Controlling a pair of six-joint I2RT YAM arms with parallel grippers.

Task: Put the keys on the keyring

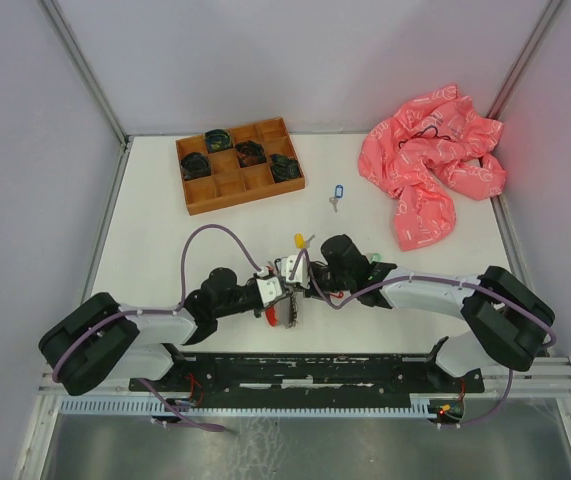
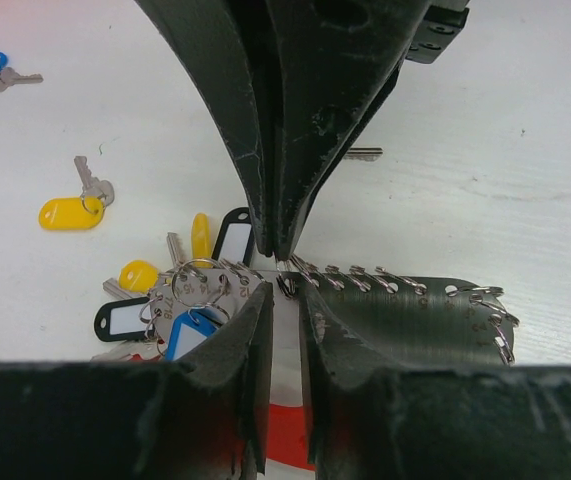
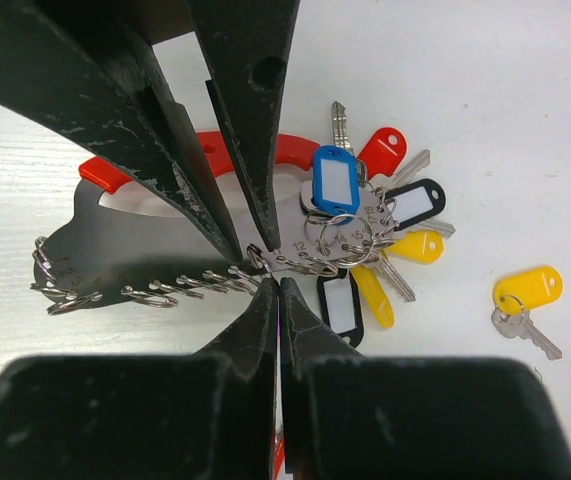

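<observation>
The keyring [image 2: 405,320] is a flat silvery plate edged with several small rings, and it has a red loop handle [image 3: 295,150]. It lies on the white table between both grippers. A bunch of tagged keys [image 3: 365,230] hangs from the rings at one end. My left gripper [image 2: 287,290] stands slightly open, its tips at the plate's ringed edge, with the plate, a small ring, table and red handle showing in the gap. Opposite it, my right gripper [image 3: 278,283] is shut, its tips against the same edge beside a small ring. A loose yellow-tagged key [image 3: 525,290] lies nearby, and a blue-tagged key [image 1: 338,190] lies farther back.
A wooden compartment tray [image 1: 240,165] with dark items stands at the back left. A crumpled pink bag [image 1: 430,165] lies at the back right. Another bare key [image 2: 365,153] peeks out behind the right gripper's fingers.
</observation>
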